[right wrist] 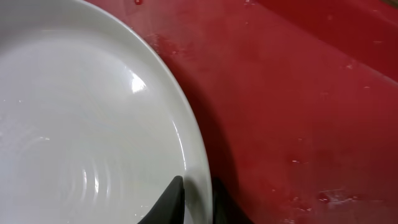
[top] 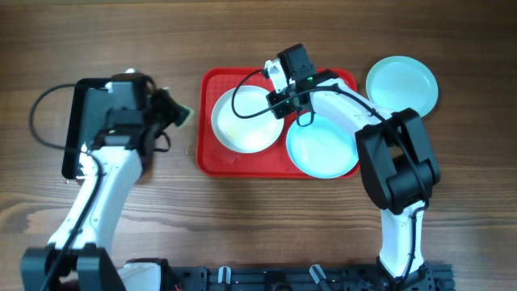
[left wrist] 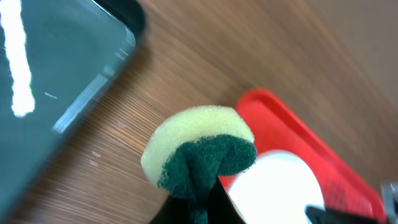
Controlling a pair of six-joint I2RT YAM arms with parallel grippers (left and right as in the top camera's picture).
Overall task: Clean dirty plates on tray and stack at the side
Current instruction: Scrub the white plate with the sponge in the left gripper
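Note:
The red tray [top: 212, 158] holds a white plate [top: 242, 121] on its left and a pale aqua plate [top: 321, 149] on its right. A second aqua plate [top: 401, 83] lies on the table right of the tray. My right gripper [top: 279, 95] is slightly open at the white plate's right rim [right wrist: 193, 149], one finger inside the rim and one outside. My left gripper [top: 174, 111] is left of the tray, shut on a yellow and green sponge [left wrist: 199, 146], above the wood. The white plate [left wrist: 277, 186] and tray corner [left wrist: 273, 109] show beyond the sponge.
A black tray [top: 81, 121] lies at the far left under my left arm; it also shows in the left wrist view [left wrist: 50, 68]. Small drops or specks lie on the red tray floor [right wrist: 298, 112].

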